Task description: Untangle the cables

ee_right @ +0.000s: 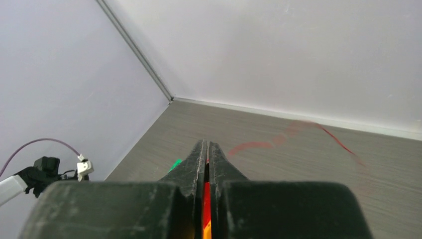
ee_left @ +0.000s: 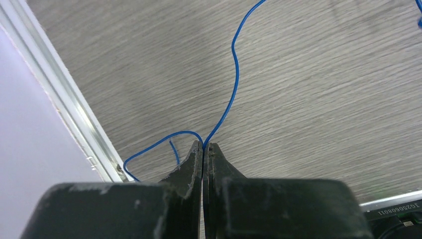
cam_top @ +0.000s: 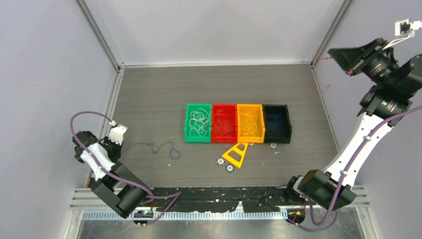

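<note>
Low at the near left, the left gripper [ee_left: 204, 145] pinches the blue cable [ee_left: 233, 74], which lies looped across the table [cam_top: 149, 94], short of the row of trays [cam_top: 237, 124] holding the other cables [cam_top: 199, 122]. Beyond, the raised right gripper [ee_right: 207, 144] is clamped on a blurred red cable [ee_right: 259, 144]

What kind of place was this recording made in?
Probably a robotics lab test cell: plain walls on aluminium rails box in a wood-grain table, the left arm and right arm are bolted at its near edge, and four colour-coded bins sit in a neat row.
</note>
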{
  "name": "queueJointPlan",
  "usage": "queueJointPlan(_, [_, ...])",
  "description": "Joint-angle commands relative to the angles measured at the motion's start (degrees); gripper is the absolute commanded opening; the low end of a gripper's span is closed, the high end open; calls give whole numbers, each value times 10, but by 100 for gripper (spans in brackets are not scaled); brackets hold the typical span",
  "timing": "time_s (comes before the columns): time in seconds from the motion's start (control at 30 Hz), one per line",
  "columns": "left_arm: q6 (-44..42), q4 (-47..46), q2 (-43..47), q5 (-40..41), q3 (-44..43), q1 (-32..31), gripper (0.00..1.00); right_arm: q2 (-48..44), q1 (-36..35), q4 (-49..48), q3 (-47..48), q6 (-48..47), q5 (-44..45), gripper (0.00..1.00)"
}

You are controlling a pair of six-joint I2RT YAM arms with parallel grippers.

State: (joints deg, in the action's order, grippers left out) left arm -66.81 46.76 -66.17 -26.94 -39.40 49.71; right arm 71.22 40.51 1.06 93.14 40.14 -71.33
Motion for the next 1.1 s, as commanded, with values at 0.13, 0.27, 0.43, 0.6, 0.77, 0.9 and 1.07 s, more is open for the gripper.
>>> queueJointPlan(0.13, [-79, 125, 101, -136, -12, -5, 0, -73, -14, 92, -63, -107, -54, 5])
queueJointPlan(0.27, [-70, 153, 125, -174, -23, -23, 0, -91, -45, -59, -76, 8, -63, 5])
queueJointPlan(0.43, [-36, 156, 146, -192, -18, -50, 0, -96, -98, -135, -64, 86, -44, 5])
queueJointPlan(0.6, [-27, 148, 158, -198, -7, -57, 0, -100, -187, -135, -49, 91, -2, 5])
queueJointPlan(0.77, [-11, 137, 151, -199, -6, -65, 0, -72, -275, -51, -12, 15, 54, 5])
queueJointPlan(0.9, [-5, 127, 142, -194, -7, -67, 0, -43, -332, -23, 19, -8, 89, 6])
queueJointPlan(1.07, [-2, 119, 133, -193, -1, -67, 0, -11, -383, -21, 60, -11, 115, 5])
